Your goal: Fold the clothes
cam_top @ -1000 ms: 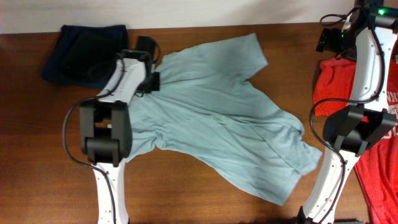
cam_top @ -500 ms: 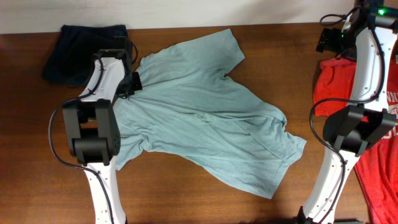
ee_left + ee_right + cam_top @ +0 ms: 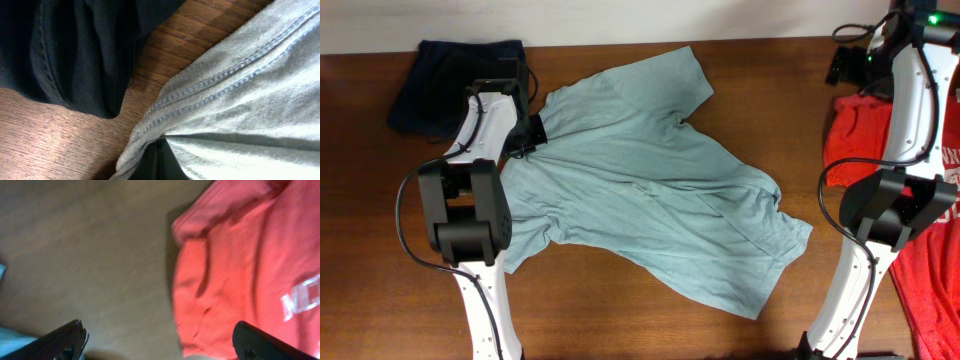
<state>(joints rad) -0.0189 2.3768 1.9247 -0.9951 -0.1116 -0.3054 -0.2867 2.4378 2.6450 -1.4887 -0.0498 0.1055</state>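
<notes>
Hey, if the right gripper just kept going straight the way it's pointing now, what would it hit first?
Probably the bare wooden table, right beside the red shirt's edge. The open right gripper aims down at the wood, though one finger may catch the shirt; depth is unclear.

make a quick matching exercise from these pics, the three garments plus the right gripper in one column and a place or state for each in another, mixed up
Column one:
1. grey-teal T-shirt
2. red T-shirt
3. dark navy garment
4. right gripper

Column two:
A. far left corner of the table
B. open, above bare wood
C. spread across the middle of the table
D. right edge of the table

Pairs: 1-C, 2-D, 3-A, 4-B
</notes>
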